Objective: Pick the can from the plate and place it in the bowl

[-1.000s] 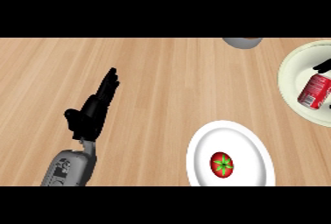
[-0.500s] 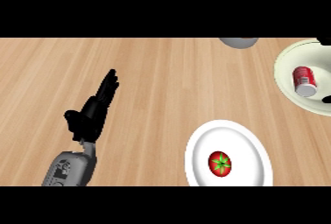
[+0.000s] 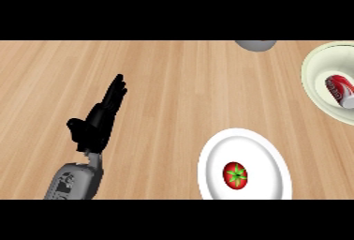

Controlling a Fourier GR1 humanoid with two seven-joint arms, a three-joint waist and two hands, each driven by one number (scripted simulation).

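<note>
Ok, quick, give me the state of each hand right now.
Left hand: open, fingers straight, holding nothing.
Right hand: not in view, so its state cannot be told.

On the counter, the plate carrying a tomato sits right of the left hand. Farther right and beyond the plate, the can lies in the bowl.
</note>
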